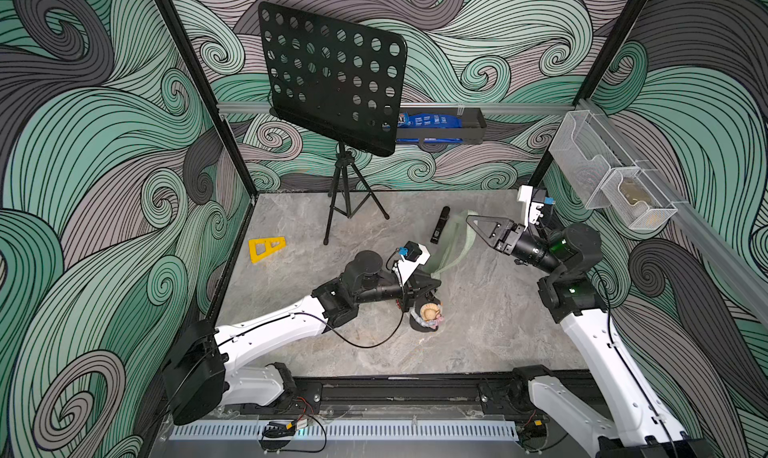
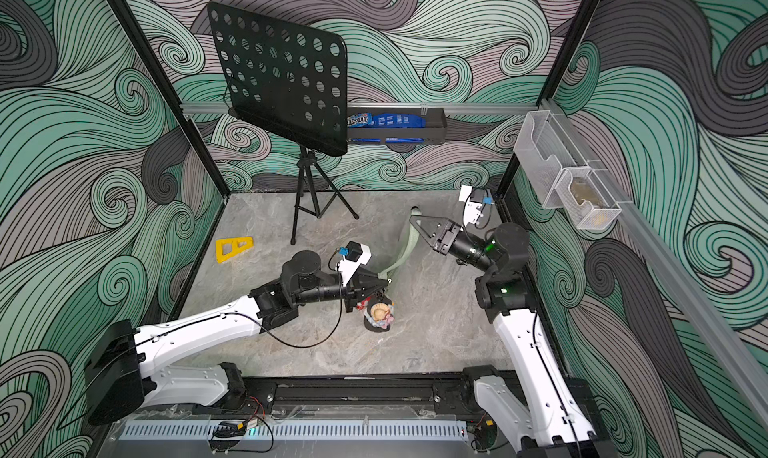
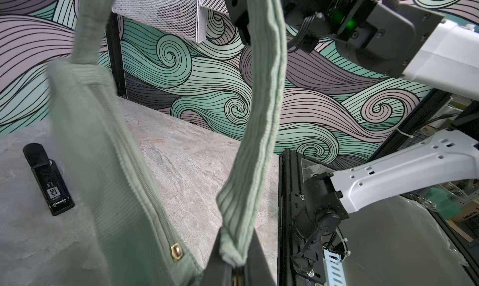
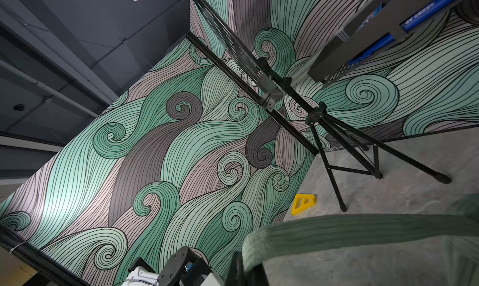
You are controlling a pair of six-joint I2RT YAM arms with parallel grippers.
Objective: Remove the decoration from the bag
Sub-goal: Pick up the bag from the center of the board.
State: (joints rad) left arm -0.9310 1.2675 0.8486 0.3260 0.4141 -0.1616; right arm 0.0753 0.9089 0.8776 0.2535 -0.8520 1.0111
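The sage-green bag hangs stretched between my two grippers. The right gripper is shut on the upper loop of the strap. Lower down, the left gripper is shut on the strap's other end, where it meets the bag. The bag's body carries a small brass clasp. The decoration, a small doll with a straw-coloured hat, is just below the left gripper. I cannot tell whether it hangs or lies on the table.
A black perforated music stand on a tripod stands at the back. A yellow triangular piece lies at the left. A black stapler-like device lies behind the bag. Wire baskets hang on the right wall.
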